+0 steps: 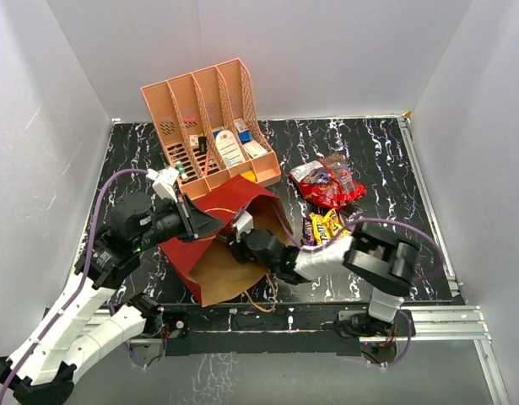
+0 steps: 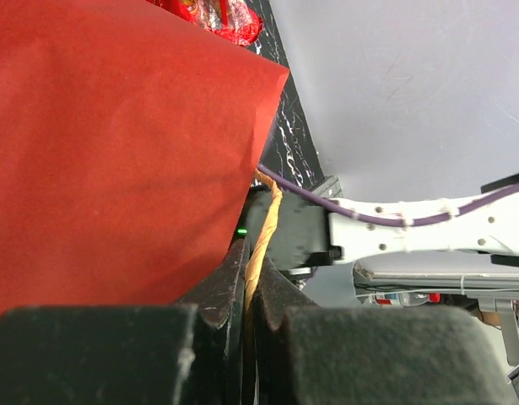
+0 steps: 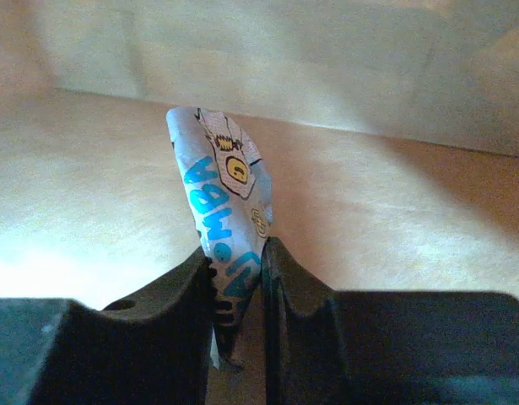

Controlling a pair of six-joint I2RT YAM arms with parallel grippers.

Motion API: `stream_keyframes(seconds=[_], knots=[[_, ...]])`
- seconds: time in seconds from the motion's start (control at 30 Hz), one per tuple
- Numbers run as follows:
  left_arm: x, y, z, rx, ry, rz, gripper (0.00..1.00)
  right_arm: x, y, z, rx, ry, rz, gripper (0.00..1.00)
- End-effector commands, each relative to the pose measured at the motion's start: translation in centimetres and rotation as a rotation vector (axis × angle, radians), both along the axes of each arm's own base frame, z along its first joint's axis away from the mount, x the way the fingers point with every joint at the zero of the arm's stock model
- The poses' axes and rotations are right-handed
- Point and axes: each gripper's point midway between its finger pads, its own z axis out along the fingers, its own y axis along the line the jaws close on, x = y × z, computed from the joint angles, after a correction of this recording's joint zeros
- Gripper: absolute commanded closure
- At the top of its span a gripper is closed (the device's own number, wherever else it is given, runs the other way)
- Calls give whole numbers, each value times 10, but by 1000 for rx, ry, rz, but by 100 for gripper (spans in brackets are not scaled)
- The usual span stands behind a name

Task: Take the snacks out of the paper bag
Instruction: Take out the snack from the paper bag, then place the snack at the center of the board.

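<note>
- One bag [image 1: 181, 253] lies on its side on the counter [image 1: 377, 152].
- Left jaws are closed tight on one cord [image 2: 263, 232].
- Right jaws, inside the bag, pinch one wrapper [image 3: 225, 211].
- One red pack [image 1: 331, 190] and one yellow pack [image 1: 327, 226] lie outside.

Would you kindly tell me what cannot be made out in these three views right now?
1. Top external: the right gripper and its silvery wrapper sit hidden inside the paper bag; so would anything else in it.
2. Left wrist: the bag's red wall blocks the left half of the view beyond the left gripper and cord handle.
3. Right wrist: the fingers cover the wrapper's lower end.
</note>
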Motion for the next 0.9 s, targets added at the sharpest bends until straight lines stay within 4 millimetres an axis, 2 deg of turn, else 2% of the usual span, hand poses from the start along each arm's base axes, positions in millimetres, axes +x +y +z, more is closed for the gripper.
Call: stream_keyframes(seconds=[0.0, 0.07, 0.13, 0.37, 0.47, 0.63, 0.7, 0.77, 0.87], knots=[[6, -2, 2, -16, -9, 17, 100, -57, 12, 55, 157, 78, 267, 83], [8, -3, 1, -17, -6, 19, 100, -77, 6, 75, 205, 93, 349, 83], [10, -4, 1, -15, -4, 19, 100, -92, -2, 84, 233, 108, 398, 83], [17, -6, 2, -4, -1, 32, 100, -124, -28, 132, 283, 107, 498, 84], [18, -8, 2, -6, 2, 26, 100, -113, -53, 160, 276, 39, 402, 83], [18, -6, 0, 13, 9, 33, 100, -74, -120, 217, 280, -150, 85, 87], [18, -4, -1, 23, 10, 42, 100, -59, -148, 233, 302, -208, -53, 87], [18, -3, -2, 26, 11, 46, 100, -42, -176, 239, 290, -234, -224, 87], [18, -2, -3, 30, 18, 48, 100, -22, -210, 229, 228, -232, -460, 87]])
